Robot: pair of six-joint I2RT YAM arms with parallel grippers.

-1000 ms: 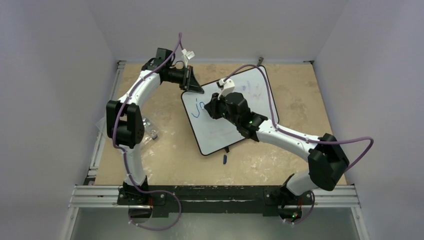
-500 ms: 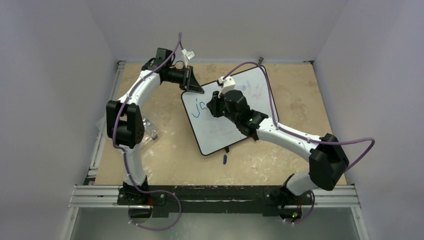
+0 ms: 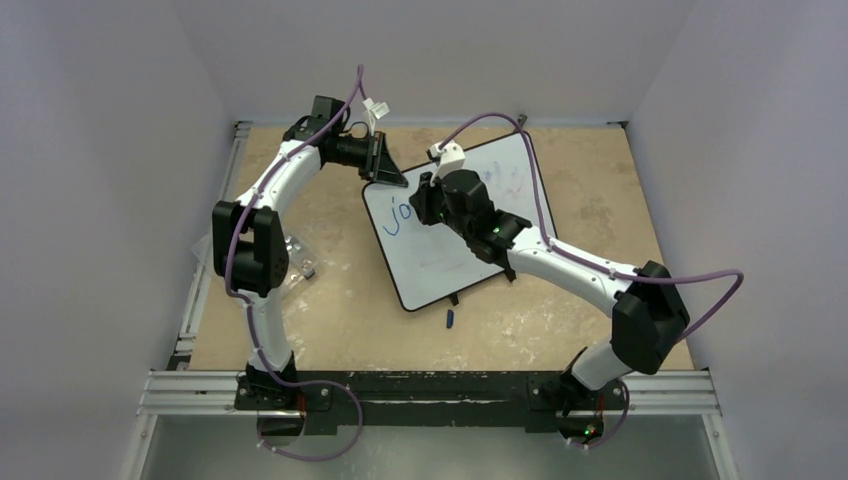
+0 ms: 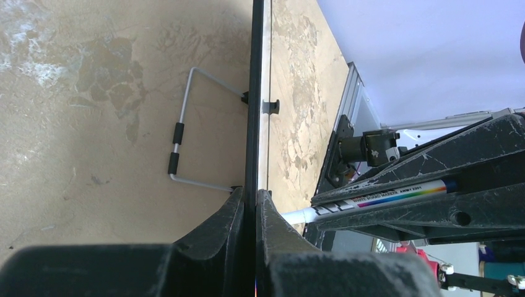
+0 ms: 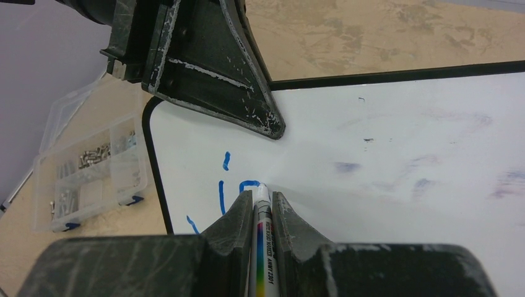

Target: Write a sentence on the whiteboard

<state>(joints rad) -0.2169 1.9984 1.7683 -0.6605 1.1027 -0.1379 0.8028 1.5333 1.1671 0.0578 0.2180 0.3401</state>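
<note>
The whiteboard (image 3: 440, 270) lies tilted on the table, its black frame running up the left wrist view (image 4: 255, 93). My left gripper (image 3: 392, 174) is shut on the board's far-left corner, one finger on each side of the edge (image 4: 254, 197). My right gripper (image 3: 424, 198) hovers over the board, shut on a white marker (image 5: 262, 238) with a rainbow label. The marker tip touches the board. Of the sentence (image 5: 221, 193), only a blue "j" and an "o" show beside the tip. The board also carries faint purple smudges (image 5: 421, 182).
A blue marker cap (image 3: 450, 319) lies on the table near the board's front edge. A clear parts box (image 3: 297, 258) sits at the table's left side, also seen in the right wrist view (image 5: 93, 170). The board's wire stand (image 4: 179, 145) lies underneath. White walls enclose the table.
My right gripper has moved toward the far left of the board with the marker, and the blue stroke after the "j" has grown. The left arm has stayed put.
</note>
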